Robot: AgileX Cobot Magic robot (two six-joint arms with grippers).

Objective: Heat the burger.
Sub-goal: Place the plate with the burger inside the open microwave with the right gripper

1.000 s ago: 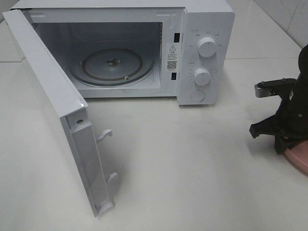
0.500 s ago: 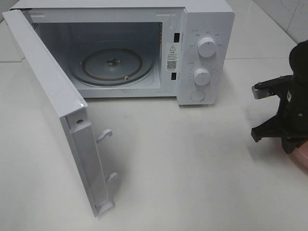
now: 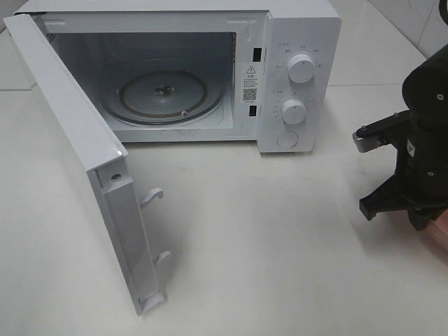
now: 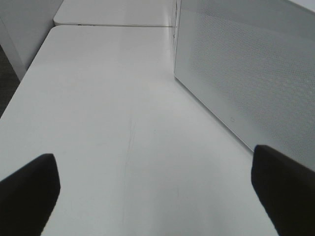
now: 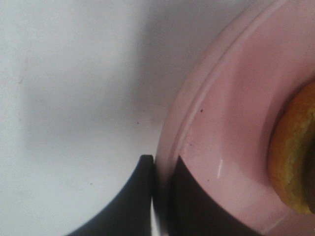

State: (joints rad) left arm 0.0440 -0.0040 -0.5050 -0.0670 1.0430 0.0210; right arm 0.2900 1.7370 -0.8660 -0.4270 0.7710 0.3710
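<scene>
The white microwave (image 3: 294,70) stands at the upper middle of the frame on the counter (image 3: 280,245). Its door (image 3: 77,161) is swung wide toward the lower left, and the glass turntable (image 3: 164,94) inside is bare. At the right edge of the frame, the right hand (image 5: 161,169) is pressed together on the rim of the pink plate (image 5: 231,123), one finger on each side of the rim. The burger (image 5: 293,147) lies on that plate. Only the golden edge of its bun shows in the wrist view, and in the high view the arm hides it. The left hand (image 4: 156,183) is spread wide above bare counter, just beside the door's dotted face.
</scene>
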